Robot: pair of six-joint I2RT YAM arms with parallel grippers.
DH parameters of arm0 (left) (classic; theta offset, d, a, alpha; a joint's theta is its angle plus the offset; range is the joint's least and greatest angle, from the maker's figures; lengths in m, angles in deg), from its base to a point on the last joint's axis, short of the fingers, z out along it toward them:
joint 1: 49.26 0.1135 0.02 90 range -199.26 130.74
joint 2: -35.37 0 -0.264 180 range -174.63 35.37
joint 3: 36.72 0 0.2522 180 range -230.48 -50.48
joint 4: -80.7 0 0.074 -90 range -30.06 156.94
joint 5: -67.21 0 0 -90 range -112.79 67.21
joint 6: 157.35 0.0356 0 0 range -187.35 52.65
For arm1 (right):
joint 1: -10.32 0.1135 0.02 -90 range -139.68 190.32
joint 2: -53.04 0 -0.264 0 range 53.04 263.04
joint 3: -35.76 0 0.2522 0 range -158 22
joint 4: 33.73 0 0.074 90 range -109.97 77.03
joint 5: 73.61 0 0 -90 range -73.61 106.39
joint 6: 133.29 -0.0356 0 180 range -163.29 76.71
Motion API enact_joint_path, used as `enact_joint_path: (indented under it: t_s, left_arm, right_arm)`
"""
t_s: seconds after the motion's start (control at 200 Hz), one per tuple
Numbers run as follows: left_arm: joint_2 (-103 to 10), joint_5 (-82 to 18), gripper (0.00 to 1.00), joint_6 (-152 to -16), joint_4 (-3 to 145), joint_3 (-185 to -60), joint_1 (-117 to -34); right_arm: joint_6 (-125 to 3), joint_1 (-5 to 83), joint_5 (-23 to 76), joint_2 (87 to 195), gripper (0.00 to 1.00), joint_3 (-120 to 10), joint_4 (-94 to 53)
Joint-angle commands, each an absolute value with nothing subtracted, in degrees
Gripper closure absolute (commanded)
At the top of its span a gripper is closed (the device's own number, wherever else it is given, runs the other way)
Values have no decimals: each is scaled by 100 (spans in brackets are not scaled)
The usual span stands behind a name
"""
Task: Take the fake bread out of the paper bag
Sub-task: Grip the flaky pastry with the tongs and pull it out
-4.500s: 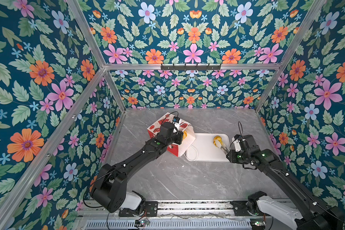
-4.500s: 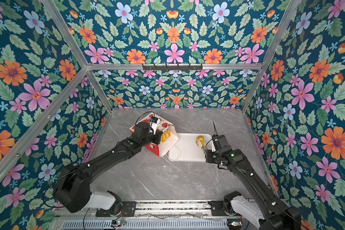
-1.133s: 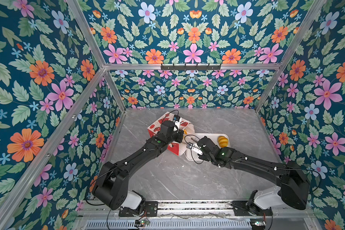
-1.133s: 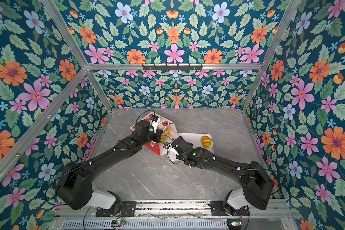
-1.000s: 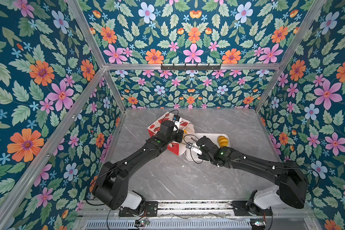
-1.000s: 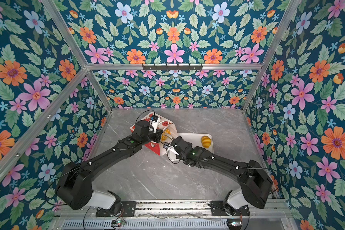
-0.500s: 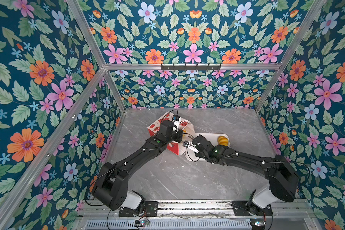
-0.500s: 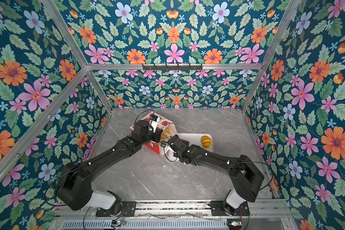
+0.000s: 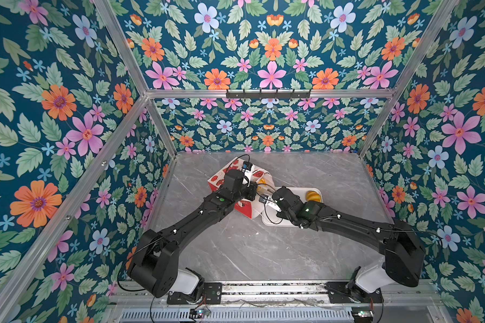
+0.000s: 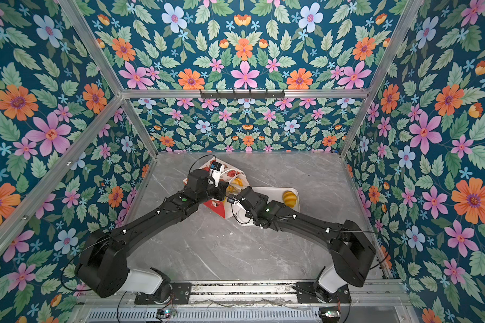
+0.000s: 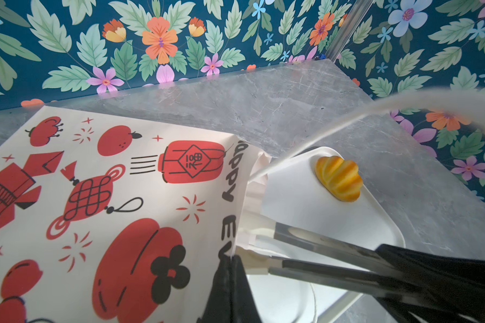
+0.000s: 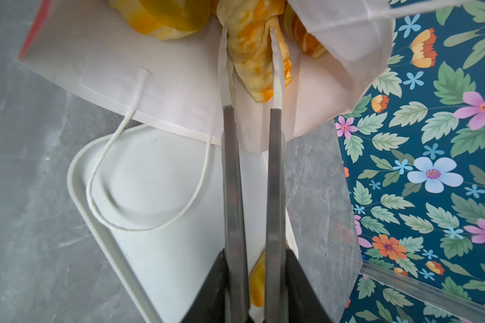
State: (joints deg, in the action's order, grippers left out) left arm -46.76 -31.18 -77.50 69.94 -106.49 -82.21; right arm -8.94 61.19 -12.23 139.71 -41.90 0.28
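Note:
The red-and-white paper bag (image 9: 218, 179) (image 10: 205, 165) lies on its side with its mouth over the white tray's end. My left gripper (image 11: 231, 263) (image 9: 253, 190) is shut on the bag's (image 11: 123, 181) rim and holds the mouth up. My right gripper (image 12: 249, 47) (image 9: 264, 188) reaches into the mouth, and its long fingers press both sides of a twisted yellow fake bread (image 12: 252, 72). More fake bread (image 12: 163, 19) lies deeper inside and shows yellow in both top views (image 9: 261, 181) (image 10: 237, 183). One ridged roll (image 9: 313, 195) (image 10: 289, 198) (image 11: 338, 179) lies on the tray.
The white tray (image 9: 297, 191) (image 10: 272, 193) (image 12: 151, 181) lies right of the bag on the grey marble table. A white cord handle (image 12: 101, 156) of the bag hangs loose on the tray. Flowered walls close in the back and both sides.
My right gripper has pushed further into the bag's mouth and its fingers have drawn together on a pastry. The left gripper has held still on the rim.

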Motion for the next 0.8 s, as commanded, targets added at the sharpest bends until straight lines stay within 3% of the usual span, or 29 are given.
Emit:
enact_joint_path:
  t_s: [0.0, 0.335, 0.585, 0.795]
  left_arm:
    - [-4731, -3114, 100, -7811, 7243, -10647, -8213]
    - [-4942, -3062, 100, -7975, 7396, -10785, -8213]
    - [-5006, -2941, 100, -8009, 7481, -10770, -8204]
    - [-4981, -2893, 100, -8009, 7503, -10718, -8204]
  right_arm:
    - [-1464, 6152, -1065, 13686, 74, -4301, 814]
    - [-2973, 6177, -418, 13138, 75, -4793, 3352]
    - [-3713, 6182, -188, 12532, 75, -4681, 4105]
    - [-4277, 6092, -601, 12523, 76, -4901, 4740]
